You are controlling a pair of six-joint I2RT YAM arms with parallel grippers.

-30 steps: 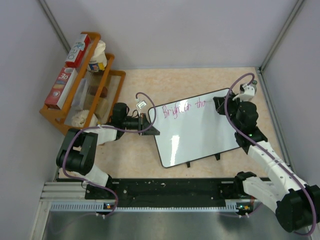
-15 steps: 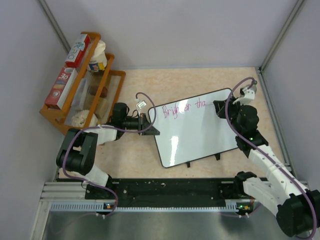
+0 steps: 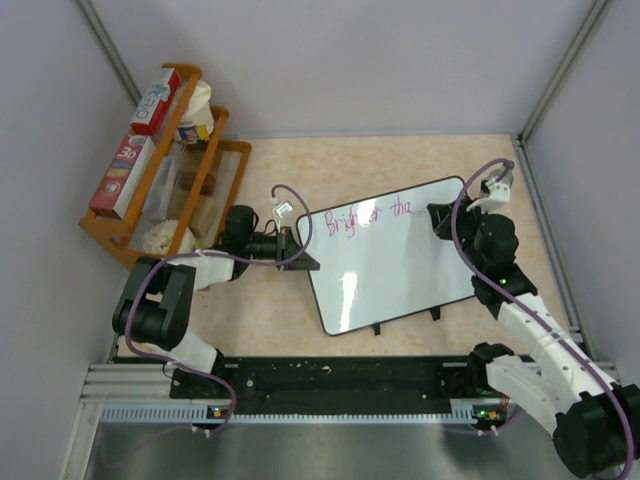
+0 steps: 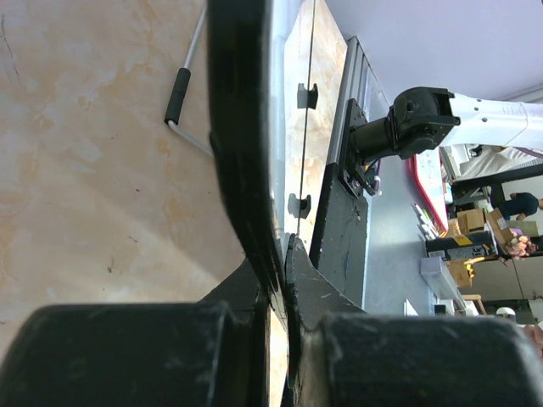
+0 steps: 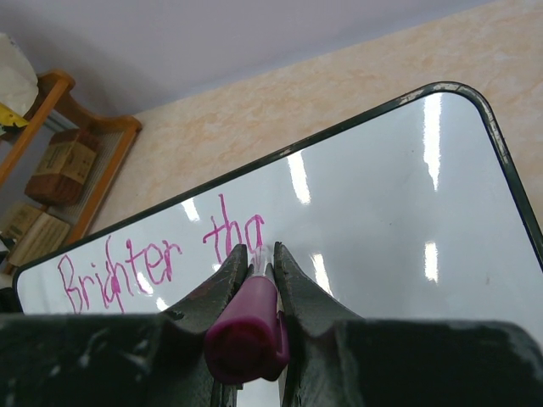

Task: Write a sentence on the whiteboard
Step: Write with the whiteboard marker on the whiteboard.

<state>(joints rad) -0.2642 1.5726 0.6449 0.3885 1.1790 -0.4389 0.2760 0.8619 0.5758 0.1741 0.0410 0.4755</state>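
The whiteboard (image 3: 395,262) stands propped at a slant on the table, glossy white with a thin black frame. Pink writing (image 3: 368,214) along its far edge reads "Brighter tha", also in the right wrist view (image 5: 161,254). My right gripper (image 3: 441,216) is shut on a magenta marker (image 5: 248,326), with the tip touching the board just right of the "a". My left gripper (image 3: 296,246) is shut on the board's left edge; in the left wrist view its jaws (image 4: 280,263) clamp the black frame (image 4: 242,153).
A wooden rack (image 3: 160,170) with boxes and packets stands at the back left. Grey walls close in both sides. The board's small black feet (image 3: 406,321) point toward the arm bases. A black rail (image 3: 340,380) runs along the near edge.
My right gripper has shifted slightly down the board, and the word has grown from "the"-like strokes to "tha". The left arm and the board have not moved.
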